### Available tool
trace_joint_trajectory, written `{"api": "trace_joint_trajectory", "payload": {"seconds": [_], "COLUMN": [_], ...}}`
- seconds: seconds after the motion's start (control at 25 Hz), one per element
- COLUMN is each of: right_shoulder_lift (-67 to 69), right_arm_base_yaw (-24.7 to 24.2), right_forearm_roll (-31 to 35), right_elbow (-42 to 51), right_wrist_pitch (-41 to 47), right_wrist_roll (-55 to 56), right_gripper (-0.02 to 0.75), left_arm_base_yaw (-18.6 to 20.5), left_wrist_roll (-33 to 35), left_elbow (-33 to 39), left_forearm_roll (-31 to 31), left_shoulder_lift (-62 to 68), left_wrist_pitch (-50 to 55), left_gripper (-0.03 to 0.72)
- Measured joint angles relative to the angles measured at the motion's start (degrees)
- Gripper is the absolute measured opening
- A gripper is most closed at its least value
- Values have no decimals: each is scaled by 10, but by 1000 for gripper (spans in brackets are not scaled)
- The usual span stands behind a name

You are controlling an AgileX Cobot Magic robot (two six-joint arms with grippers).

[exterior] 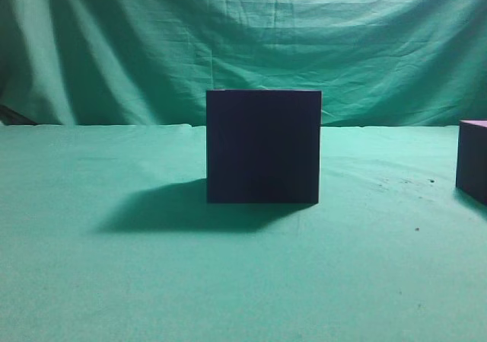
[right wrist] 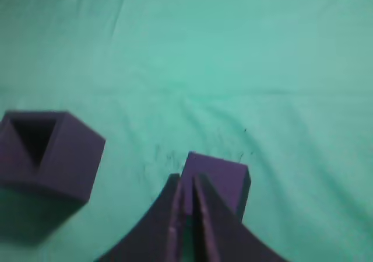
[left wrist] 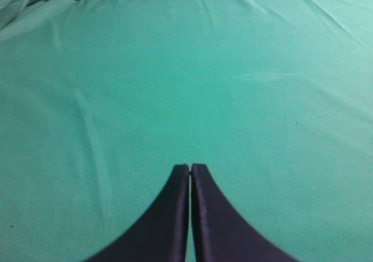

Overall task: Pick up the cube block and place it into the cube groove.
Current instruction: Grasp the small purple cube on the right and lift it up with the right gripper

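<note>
the right end effector (right wrist: 191, 183), clenched and empty, hovered above the cube block (right wrist: 218, 174); approach step, next it needed releasing.

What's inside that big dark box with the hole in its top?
In the right wrist view the cube groove shows a dark square recess with nothing visible in it, though its shadowed bottom is hard to make out. The cube block sits apart on the cloth.

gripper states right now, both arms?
Left gripper: closed, holding nothing, above bare green cloth.
Right gripper: closed, empty, above the cube block.
</note>
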Motion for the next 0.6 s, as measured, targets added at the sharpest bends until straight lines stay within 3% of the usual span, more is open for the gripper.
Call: {"api": "trace_joint_trajectory", "payload": {"seconds": [0.2, 0.44, 0.6], "right_shoulder_lift": [130, 255, 313], "right_arm_base_yaw": [13, 112, 137], "right_forearm_roll": [-48, -263, -290], "right_elbow": [-110, -194, -222], "right_wrist_pitch": [154, 226, 233], "right_wrist_roll": [23, 228, 290], "right_gripper": [0, 0, 0], "left_arm_base_yaw": [0, 0, 0], "left_wrist_roll": [0, 0, 0], "left_elbow": [0, 0, 0], "left_forearm_roll": [0, 0, 0], "left_shoulder_lift": [0, 0, 0], "left_wrist_pitch": [0, 0, 0], "left_gripper": [0, 0, 0]}}
